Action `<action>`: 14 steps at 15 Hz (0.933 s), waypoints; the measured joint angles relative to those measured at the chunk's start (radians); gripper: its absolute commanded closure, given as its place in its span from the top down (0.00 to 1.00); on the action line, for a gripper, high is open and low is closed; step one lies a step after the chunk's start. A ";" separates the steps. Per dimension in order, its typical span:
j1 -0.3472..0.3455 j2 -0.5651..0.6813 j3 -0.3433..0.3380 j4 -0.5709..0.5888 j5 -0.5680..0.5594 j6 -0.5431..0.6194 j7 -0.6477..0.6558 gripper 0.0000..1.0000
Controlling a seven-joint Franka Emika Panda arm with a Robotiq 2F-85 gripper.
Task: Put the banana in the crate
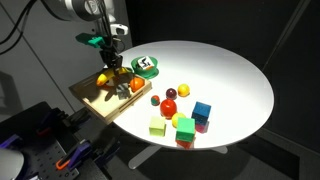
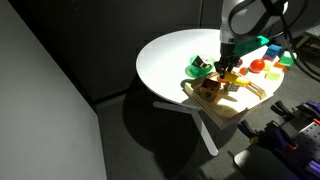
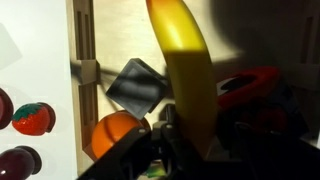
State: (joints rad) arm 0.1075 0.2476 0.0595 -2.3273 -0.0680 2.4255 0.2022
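While the pincer [image 1: 107,66] grips the small curved yellow toy banana [image 3: 185,70] over the shallow light-wood crate [image 1: 88,100] at the left of the frame in an exterior view, best lower it onto bare floor beside the orange ball [image 3: 115,135] before letting go

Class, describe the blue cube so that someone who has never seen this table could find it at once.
Start at the round white table, then find the cluster of toy blocks and balls away from the wooden crate. The blue cube sits on top of a magenta block, on the side farthest from the crate; it is the only blue toy there.
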 measured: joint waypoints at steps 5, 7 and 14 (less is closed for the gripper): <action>0.000 0.025 -0.013 -0.012 -0.060 0.060 -0.050 0.67; 0.000 0.033 -0.013 -0.017 -0.063 0.076 -0.072 0.81; -0.001 0.033 -0.013 -0.024 -0.054 0.102 -0.101 1.00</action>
State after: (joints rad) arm 0.1062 0.2802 0.0460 -2.3517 -0.1223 2.5276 0.1014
